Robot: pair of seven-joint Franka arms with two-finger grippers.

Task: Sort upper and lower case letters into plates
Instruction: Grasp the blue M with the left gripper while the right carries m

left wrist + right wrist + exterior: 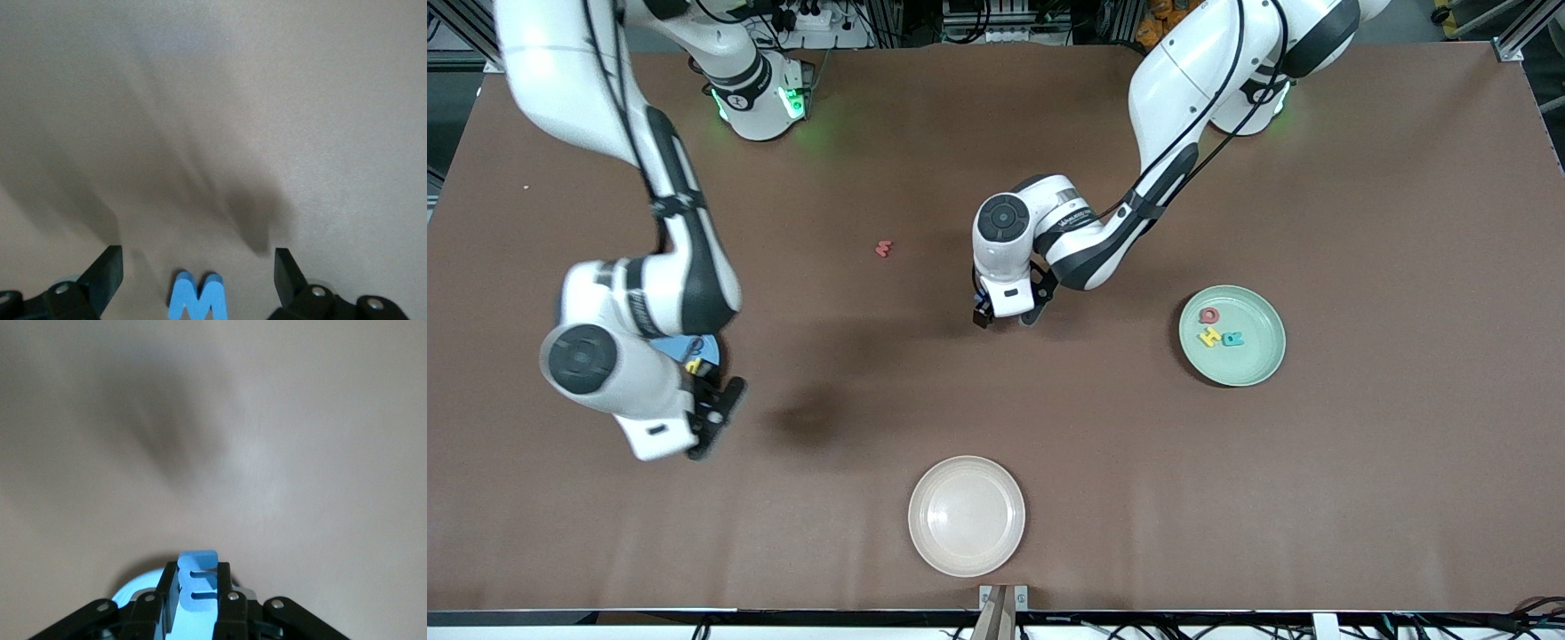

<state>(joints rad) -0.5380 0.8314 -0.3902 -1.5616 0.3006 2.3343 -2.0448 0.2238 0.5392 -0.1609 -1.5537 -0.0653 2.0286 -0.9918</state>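
Fingers of the right gripper point(198, 587) are pinching a blue letter E point(198, 583) over the blue plate point(694, 348). Left gripper point(199, 280) is hanging open above a blue letter M point(198, 301). Three letters are sitting in the green plate point(1258, 356); a red letter point(884, 248) is waiting on the table point(1360, 489).

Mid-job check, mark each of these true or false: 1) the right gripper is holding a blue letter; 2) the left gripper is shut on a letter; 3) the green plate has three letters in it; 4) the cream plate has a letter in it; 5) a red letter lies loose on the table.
1) True: the right gripper is shut on a blue letter, over the blue plate.
2) False: the left gripper is open, with a blue M lying on the table between its fingers.
3) True: the green plate holds three.
4) False: the cream plate holds none.
5) True: a red letter lies on the table.
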